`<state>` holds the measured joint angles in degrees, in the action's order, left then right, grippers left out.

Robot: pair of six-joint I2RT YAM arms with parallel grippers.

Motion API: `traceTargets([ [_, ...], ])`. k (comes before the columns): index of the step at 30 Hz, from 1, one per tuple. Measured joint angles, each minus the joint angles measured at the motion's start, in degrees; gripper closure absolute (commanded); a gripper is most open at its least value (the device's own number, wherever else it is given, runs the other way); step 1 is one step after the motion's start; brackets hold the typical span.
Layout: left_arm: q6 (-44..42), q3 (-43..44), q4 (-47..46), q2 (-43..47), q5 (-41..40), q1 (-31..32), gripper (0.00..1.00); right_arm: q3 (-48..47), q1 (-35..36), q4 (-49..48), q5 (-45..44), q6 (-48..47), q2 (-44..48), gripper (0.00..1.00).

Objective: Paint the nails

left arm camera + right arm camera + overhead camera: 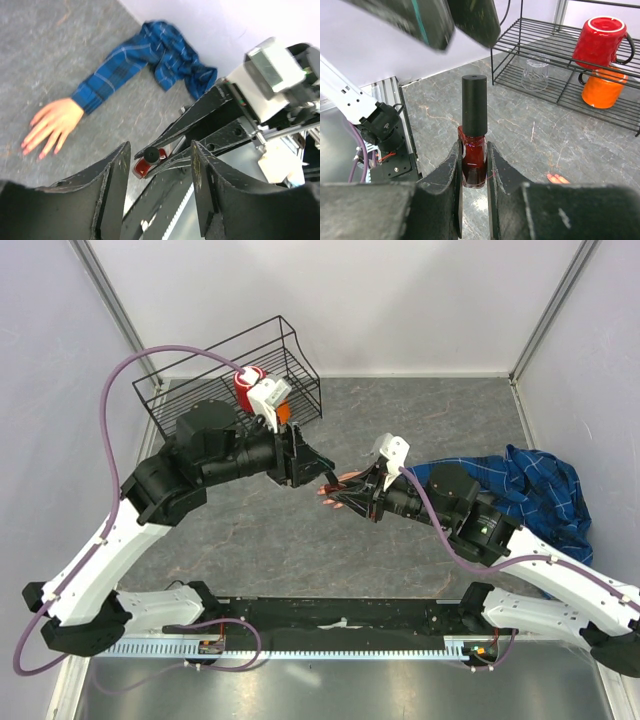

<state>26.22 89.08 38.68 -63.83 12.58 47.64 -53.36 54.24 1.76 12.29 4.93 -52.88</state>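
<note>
The peach fake hand (52, 125) lies flat on the table, fingers spread, with a blue plaid cuff (107, 82). Its tiny nails (41, 156) look pinkish red at the fingertips. In the top view the hand (345, 478) is mostly hidden by the grippers. My right gripper (473, 150) is shut on a dark red polish bottle (474, 162) with a tall black cap (473, 105), held above the table. My left gripper (160, 150) is open and faces the bottle's cap (153, 156), its fingers (470, 20) just beyond the cap, not touching it.
A black wire rack (215, 350) stands at the back left holding a red mug (600, 42), an orange cup (602, 90) and a clear glass (535, 75). The plaid sleeve bunches at the right (545, 490). Two fingertips of the hand (557, 178) show under the right gripper.
</note>
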Motion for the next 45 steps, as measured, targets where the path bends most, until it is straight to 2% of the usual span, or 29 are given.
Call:
traceTargets([
  [5,-0.24,0.68,4.17,-2.12,1.53,-0.02,0.38,0.00,-0.04,0.04,0.31,-0.04,-0.44,1.00],
  [21,-1.86,0.68,6.25,-4.04,4.09,-0.02,0.58,0.00,-0.09,0.04,1.03,-0.11,-0.72,1.00],
  [26,-2.23,0.68,6.25,-4.07,4.09,-0.02,0.77,0.00,-0.09,0.04,1.20,-0.20,-1.07,1.00],
  [27,-2.36,0.68,6.25,-4.07,4.09,-0.02,0.84,0.00,-0.09,0.07,1.25,-0.20,-1.09,1.00],
  [33,-3.87,0.68,6.27,-4.04,3.74,-0.04,0.98,0.00,-0.11,0.46,1.42,-0.24,-1.31,1.00],
  [45,-4.76,0.68,6.27,-4.00,2.36,-0.04,0.98,0.00,-0.11,0.72,1.42,-0.39,-2.12,1.00],
])
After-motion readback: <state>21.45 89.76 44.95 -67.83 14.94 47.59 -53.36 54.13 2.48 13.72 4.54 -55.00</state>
